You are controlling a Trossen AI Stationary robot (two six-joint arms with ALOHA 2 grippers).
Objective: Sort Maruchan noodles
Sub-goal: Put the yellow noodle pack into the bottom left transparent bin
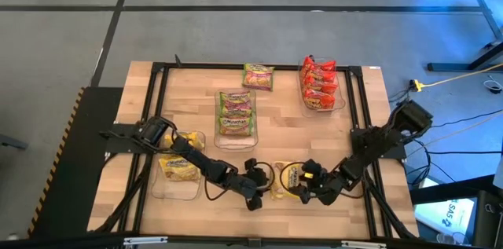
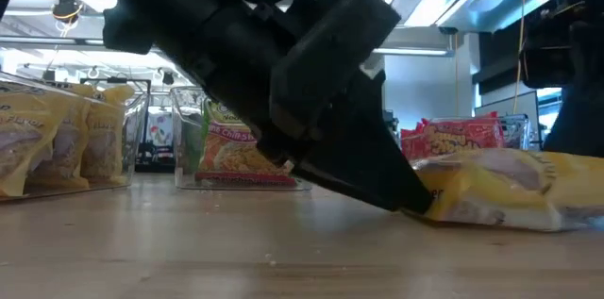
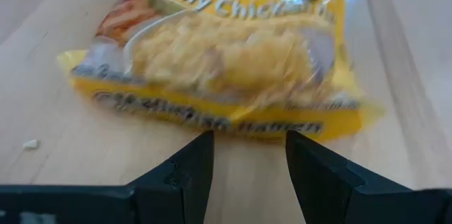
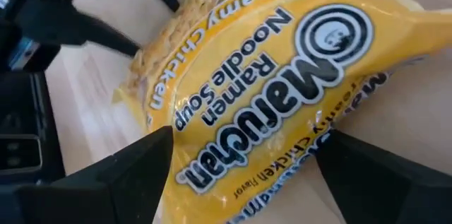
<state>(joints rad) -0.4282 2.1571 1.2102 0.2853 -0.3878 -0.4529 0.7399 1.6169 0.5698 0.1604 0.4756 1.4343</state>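
Yellow noodle packet (image 1: 286,180) at the surface's (image 1: 196,100) near edge, between my hands.
Left hand (image 1: 258,194) fingers apart just short of it; right hand (image 1: 305,188) spread wide around it.

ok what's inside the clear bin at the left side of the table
The bin holds yellow noodle packets; at least two show, standing on edge in the low view. The left arm crosses over one end, so anything beneath it is hidden.
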